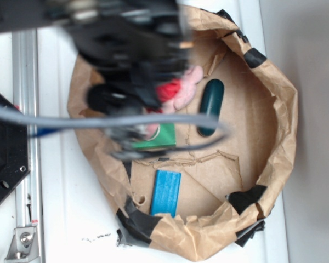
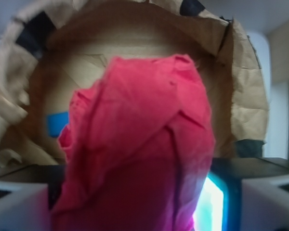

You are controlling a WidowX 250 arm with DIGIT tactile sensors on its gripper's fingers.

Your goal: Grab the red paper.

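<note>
The red paper (image 2: 139, 139) is a wrinkled bright red wad that fills the middle of the wrist view. It sits between my gripper's (image 2: 139, 209) two pale fingers (image 2: 19, 204), which press on it from both sides. The floor of the brown bag shows well behind it. In the exterior view the red paper (image 1: 169, 90) peeks out under my blurred black gripper (image 1: 160, 94), right beside a pink plush bunny (image 1: 189, 86). The gripper is shut on the paper.
All the objects lie in a brown paper-bag bowl (image 1: 281, 115) patched with black tape. Inside are a dark green capsule shape (image 1: 210, 107), a green block (image 1: 160, 137) and a blue block (image 1: 166, 192). A grey cable (image 1: 55, 121) crosses the view. A metal rail (image 1: 26, 181) runs along the left.
</note>
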